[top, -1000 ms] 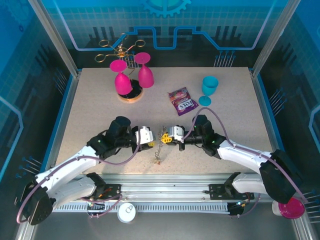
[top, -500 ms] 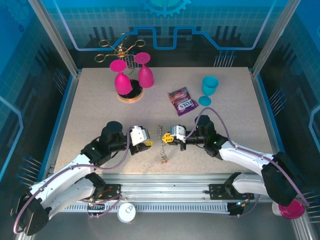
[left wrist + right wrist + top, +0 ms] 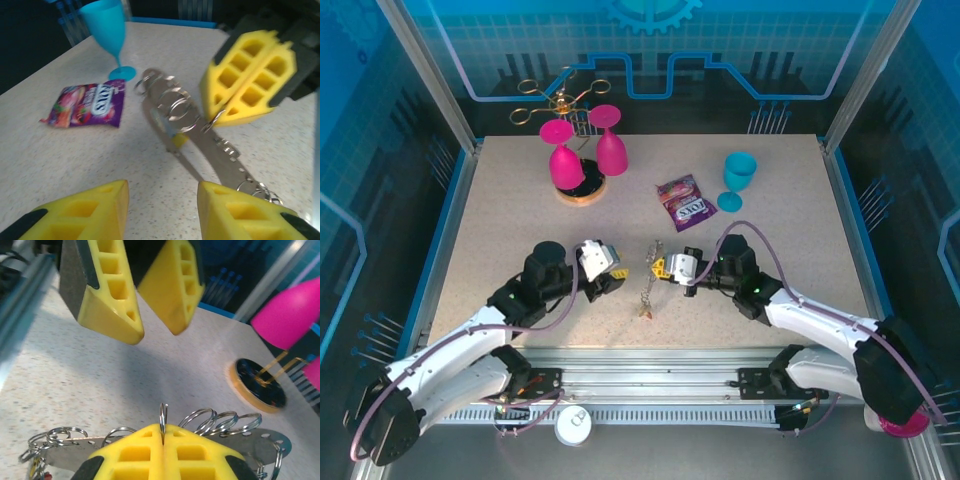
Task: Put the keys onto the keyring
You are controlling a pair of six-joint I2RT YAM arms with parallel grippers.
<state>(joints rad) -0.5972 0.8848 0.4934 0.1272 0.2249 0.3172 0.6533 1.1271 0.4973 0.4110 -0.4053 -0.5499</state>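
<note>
1. at the front middle of the table [image 3: 500, 210], the keyring [image 3: 649, 285] hangs between the two grippers. it's a flat metal strip with a row of split rings.
2. the right gripper [image 3: 661, 268] is squeezed fully closed, its pads pinching one thin ring of the keyring.
3. the left gripper [image 3: 615, 275] is partway open with nothing in it, aimed at the keyring from just beside it, not touching.
4. a small cluster [image 3: 645, 312] dangles at the strip's near end, too tiny to tell if it's keys.
5. the purple candy packet [image 3: 683, 202] and teal goblet [image 3: 738, 178] sit well behind.
</note>
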